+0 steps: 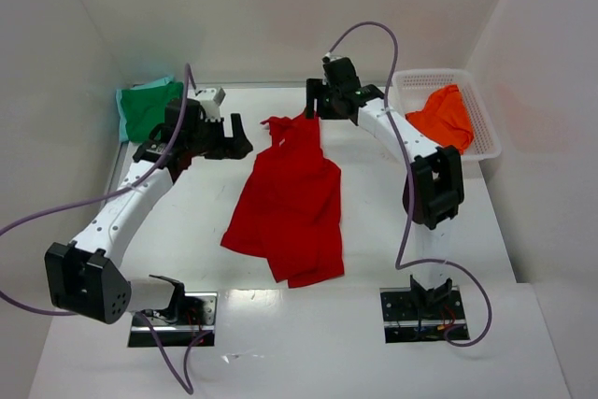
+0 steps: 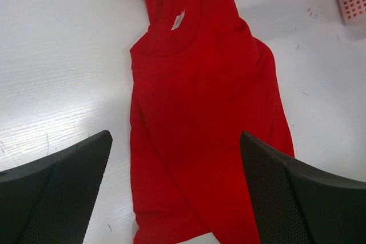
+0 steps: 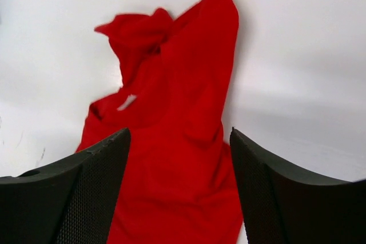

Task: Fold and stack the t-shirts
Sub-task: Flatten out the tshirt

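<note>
Left gripper [image 1: 232, 140] is hovering spread beside the red t-shirt [image 1: 290, 203], mid-table; right gripper [image 1: 316, 107], at its far end. Top view alone is showing three shirts: green t-shirt [image 1: 149, 109] far-left, orange t-shirt [image 1: 445, 119] in the basket [image 1: 490, 137]. Left wrist is showing one label [image 2: 178, 20]; right wrist, jaws wide around red cloth.

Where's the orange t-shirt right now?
In the top view, the orange t-shirt lies in the white basket at the table's far right corner, just right of the right arm.
</note>
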Tool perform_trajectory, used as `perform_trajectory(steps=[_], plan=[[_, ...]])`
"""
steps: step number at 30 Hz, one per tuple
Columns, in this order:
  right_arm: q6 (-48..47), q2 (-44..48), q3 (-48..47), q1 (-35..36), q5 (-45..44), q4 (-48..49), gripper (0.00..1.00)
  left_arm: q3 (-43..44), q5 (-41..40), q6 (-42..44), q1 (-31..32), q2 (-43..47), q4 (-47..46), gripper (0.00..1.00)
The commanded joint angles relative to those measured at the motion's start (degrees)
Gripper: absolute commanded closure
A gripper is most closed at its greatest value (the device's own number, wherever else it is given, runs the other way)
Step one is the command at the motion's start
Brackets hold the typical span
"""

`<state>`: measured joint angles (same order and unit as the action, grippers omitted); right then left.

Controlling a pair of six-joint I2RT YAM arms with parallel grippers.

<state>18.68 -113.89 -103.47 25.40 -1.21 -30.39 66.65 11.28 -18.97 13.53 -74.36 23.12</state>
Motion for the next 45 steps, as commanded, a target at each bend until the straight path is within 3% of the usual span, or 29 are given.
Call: perform_trajectory(steps=[1, 6, 13, 21, 29, 45], plan=[[-1.54, -0.81, -4.72, 4.70, -2.43, -3.00, 0.26, -1.46, -2.14, -2.38, -0.97, 2.34, -1.50, 0.00], [-2.07, 3.17, 1.62, 11.10, -5.67, -4.81, 0.26, -4.56, -3.20, -5.14, -3.59, 3.87, -1.50, 0.00], [2.80, 17.19, 19.51, 17.60, -6.26, -6.43, 0.26, -6.86, -3.64, -9.20, -7.35, 5.71, -0.56, 0.00], [9.65, 26.10, 32.48, 26.94, -1.15, -6.96, 0.34, -8.81, -3.64, -10.39, -7.47, 6.63, -0.05, 0.00], [13.26, 25.61, 40.71, 37.26, -0.72, -2.32, 0.36, -9.95, -5.92, -9.86, -7.47, 10.84, -0.57, 0.00], [10.15, 12.11, 35.88, 41.48, -4.94, -0.55, 0.35, -11.01, -7.24, -10.91, -7.47, 14.94, -1.50, 0.00]])
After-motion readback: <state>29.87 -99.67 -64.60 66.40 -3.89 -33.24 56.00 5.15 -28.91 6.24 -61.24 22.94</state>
